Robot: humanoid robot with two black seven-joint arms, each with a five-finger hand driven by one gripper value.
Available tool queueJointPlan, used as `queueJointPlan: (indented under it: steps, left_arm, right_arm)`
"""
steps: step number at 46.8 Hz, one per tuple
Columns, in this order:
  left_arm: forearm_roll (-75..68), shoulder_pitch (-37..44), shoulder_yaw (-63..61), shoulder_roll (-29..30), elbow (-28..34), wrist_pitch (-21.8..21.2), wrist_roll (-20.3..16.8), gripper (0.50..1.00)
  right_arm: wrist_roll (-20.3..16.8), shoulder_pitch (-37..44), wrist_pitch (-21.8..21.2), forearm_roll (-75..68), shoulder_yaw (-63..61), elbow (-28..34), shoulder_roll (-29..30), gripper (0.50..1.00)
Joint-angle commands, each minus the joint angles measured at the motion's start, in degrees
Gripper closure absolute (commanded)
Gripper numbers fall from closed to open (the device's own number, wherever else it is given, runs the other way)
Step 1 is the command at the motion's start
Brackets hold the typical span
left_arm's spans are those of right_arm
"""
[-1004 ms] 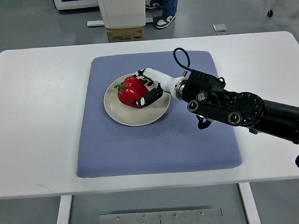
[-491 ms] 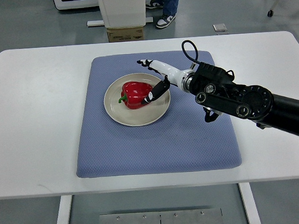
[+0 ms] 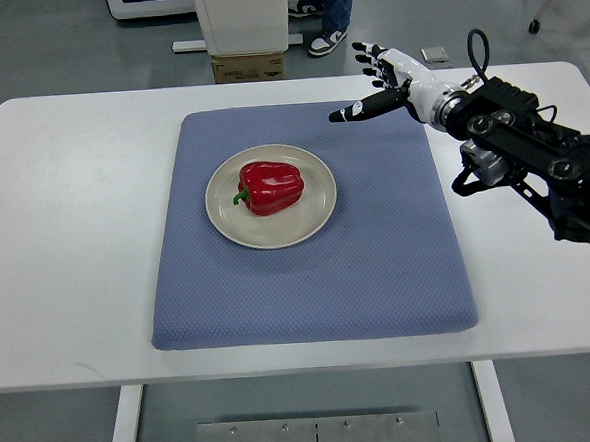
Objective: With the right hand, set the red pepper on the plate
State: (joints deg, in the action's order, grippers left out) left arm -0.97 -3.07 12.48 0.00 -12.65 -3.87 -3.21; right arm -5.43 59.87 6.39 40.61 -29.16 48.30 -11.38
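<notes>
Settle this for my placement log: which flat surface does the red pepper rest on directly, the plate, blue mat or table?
The plate: the red pepper lies inside its rim, above the blue mat.

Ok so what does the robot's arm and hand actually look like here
Only the right arm shows. The right hand is white with black fingertips and a black thumb, joined by a silver wrist ring to a black forearm. The forearm is bulky, with round silver joint caps along its side. A black cable loops above the wrist.
</notes>
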Motion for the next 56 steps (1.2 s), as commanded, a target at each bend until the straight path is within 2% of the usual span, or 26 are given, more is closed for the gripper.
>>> queueJointPlan:
  steps: [1,9,20,35,41,56]
  left_arm:
    - [0.00,-0.01,0.00,0.00,0.00,0.00,-0.04,0.500]
    - [0.00,-0.01,0.00,0.00,0.00,0.00,-0.04,0.500]
    - [0.00,-0.01,0.00,0.00,0.00,0.00,0.05,0.500]
    - [0.00,-0.01,0.00,0.00,0.00,0.00,0.05,0.500]
    - [0.00,-0.01,0.00,0.00,0.00,0.00,-0.04,0.500]
    - [0.00,-0.01,0.00,0.00,0.00,0.00,-0.04,0.500]
  right_arm:
    - [0.16,-2.12,0.03,-0.79,-3.09,0.04,-0.58,0.502]
    - [0.60,-7.48,0.03,-2.99,-10.56,0.12,-1.28,0.502]
    - [5.08,-15.05,0.03,-3.34,-17.77,1.00,-1.63,0.502]
    - [8.24,-23.39,0.29,-3.34,-24.18,8.47,-1.63,0.500]
    - [9.30,-25.33,0.20,-3.34,-25.51,9.61,-1.46,0.500]
    - [9.30,-27.35,0.20,-3.34,-25.51,9.70,-1.46,0.500]
